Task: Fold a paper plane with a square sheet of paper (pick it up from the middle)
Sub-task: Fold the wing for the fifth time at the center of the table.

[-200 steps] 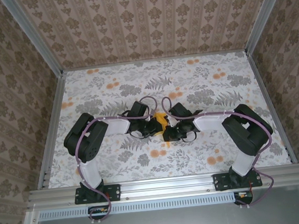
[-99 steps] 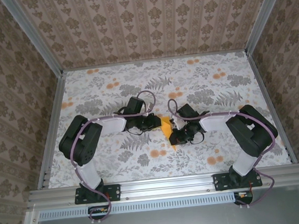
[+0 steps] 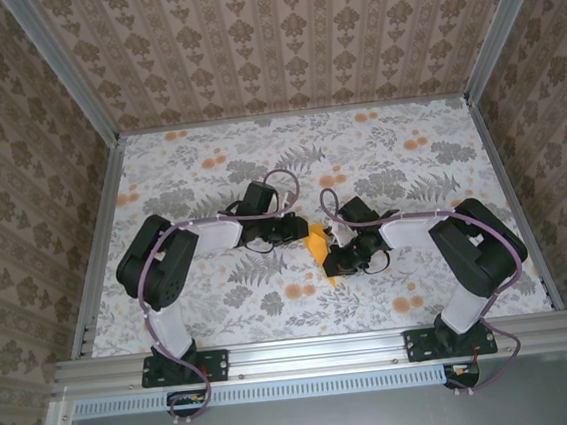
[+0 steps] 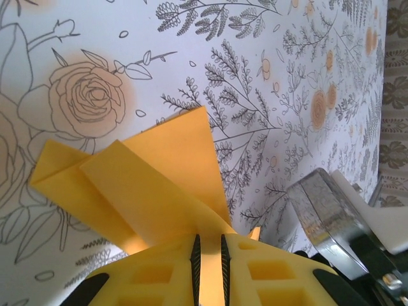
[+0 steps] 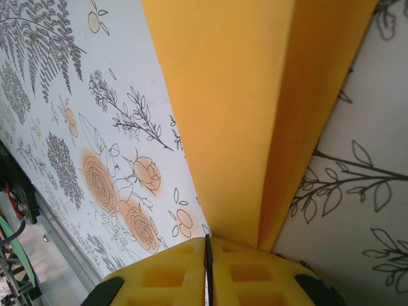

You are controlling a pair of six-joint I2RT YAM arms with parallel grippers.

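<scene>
Pinching the folded paper plane (image 5: 255, 115), the right gripper (image 5: 208, 255) has its yellow fingers pressed flat together on the paper's near end, the folded layers running straight away from it over the floral cloth (image 5: 95, 95). Beyond it, the left gripper (image 4: 207, 255) stands at a narrow slit with the paper's edge in the gap; the paper fans out ahead of its fingertips. From above, the plane (image 3: 317, 241) lies between both grippers.

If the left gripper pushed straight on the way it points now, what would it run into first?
The left gripper has its fingers nearly together on the folded orange-yellow paper, so the paper comes first. Beyond it lies the floral cloth, and the right gripper faces it closely from the other side, though depth is unclear.
</scene>
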